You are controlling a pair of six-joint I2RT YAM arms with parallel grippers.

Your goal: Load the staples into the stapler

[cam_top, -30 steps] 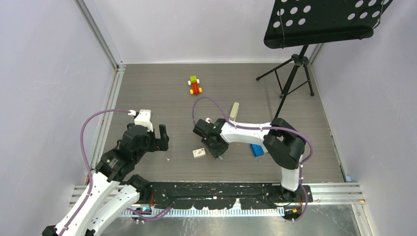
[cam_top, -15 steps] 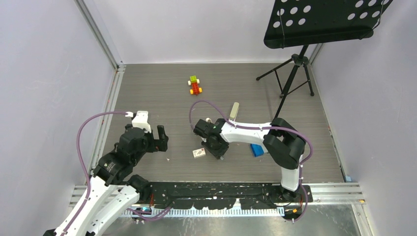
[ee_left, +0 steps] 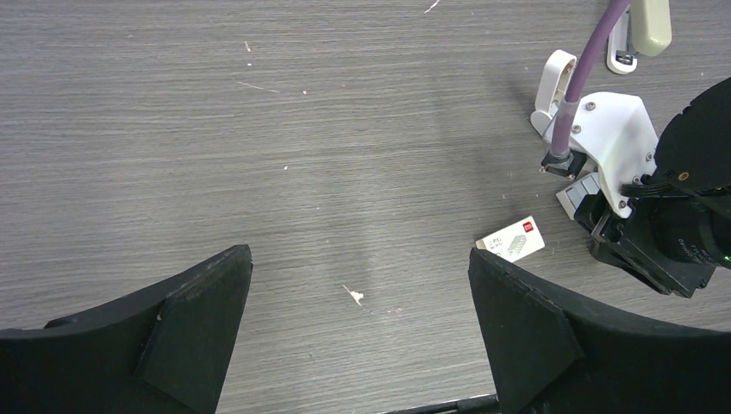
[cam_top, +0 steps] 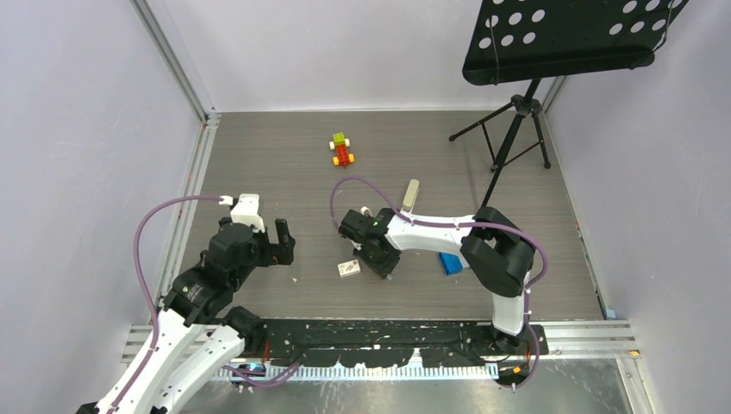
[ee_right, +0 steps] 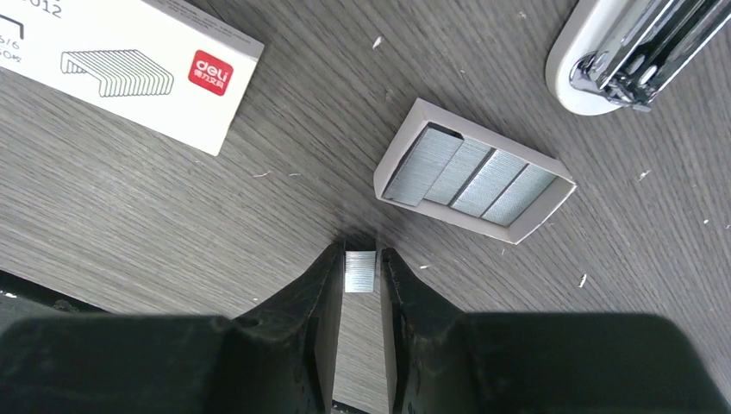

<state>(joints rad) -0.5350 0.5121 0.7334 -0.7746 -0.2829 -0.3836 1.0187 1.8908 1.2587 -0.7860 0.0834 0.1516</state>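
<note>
**Near, left.** Left gripper (ee_left: pixel 359 259): jaws fully apart with nothing between them. It hovers over the bare table (cam_top: pixel 284 164), well apart from the work.

**Centre.** Right gripper (ee_right: pixel 362 252) points down at the table. Its jaws are drawn in and still closing on a short staple strip (ee_right: pixel 360 271), with a fingertip beside each long side. The strip is seen from above by the wrist camera.

**Just beyond the fingertips.**
- An open grey tray (ee_right: pixel 400 155) holds several more strips lying side by side.
- Left of the tray, and apart from it, the white carton (ee_right: pixel 129 65) with the red mark lies flat.
- At the upper right corner of the wrist view is a rounded white object (ee_right: pixel 595 73) with bright metal parts, cut off by the frame edge.

**Farther.** The stapler (cam_top: pixel 411 193), with its grey-beige top, lies on the table beyond the right forearm. It is clear of the tray, the carton and both grippers. From above it is too small to tell whether its magazine stands open.

**Step in hand (judgement).** This is the pick-up of a single strip. Loading itself has not begun, since the strip and the stapler are well apart.

**Next move calls for:**
- A straight lift, so the strip clears the tray wall without dragging.
- A carry away from the bases to the stapler.
- Turning the strip so it lies along the magazine channel, legs down.
- An open magazine, which has to be checked first.
- Light clamping, as a glued strip is likely to snap or shed staples.
- Possibly the idle left arm to steady the stapler body.
</note>
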